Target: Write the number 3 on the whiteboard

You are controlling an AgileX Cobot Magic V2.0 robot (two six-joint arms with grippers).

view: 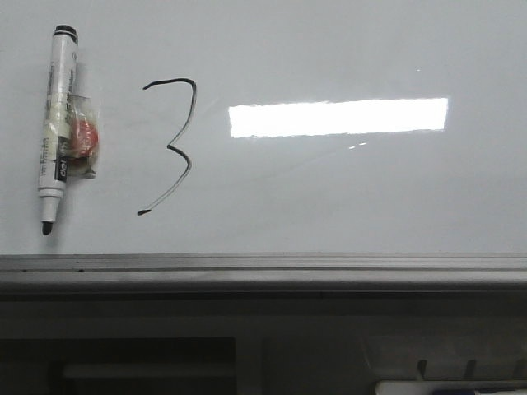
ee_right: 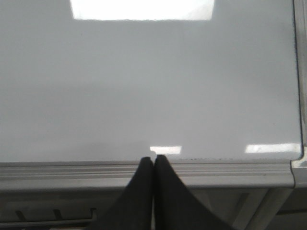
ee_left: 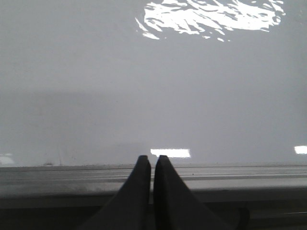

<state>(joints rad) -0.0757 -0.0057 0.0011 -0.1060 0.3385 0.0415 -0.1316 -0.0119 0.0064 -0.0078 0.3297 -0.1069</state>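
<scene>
The number 3 [view: 171, 146] stands drawn in thin black strokes on the left part of the whiteboard [view: 346, 197], angular and a little shaky, its lower tail ending in a small dot toward the near edge. Just to its left, apart from the stroke, lies the marker pen [view: 56, 123], uncapped tip pointing toward the near edge, with a small clear wrapper holding something red [view: 82, 138] resting against its side. A bright light reflection [view: 338, 117] sits to the right of the digit. Along the near edge runs the grey metal edge rail [view: 263, 265]. Each wrist view shows bare board beyond the rail. The left gripper [ee_left: 152, 160] has its fingers pressed together with nothing between them, hanging at the rail, and the right gripper [ee_right: 153, 160] is likewise closed and empty at the rail. Judging from this, the writing looks finished and the pen laid down; little seems left to do.
</scene>
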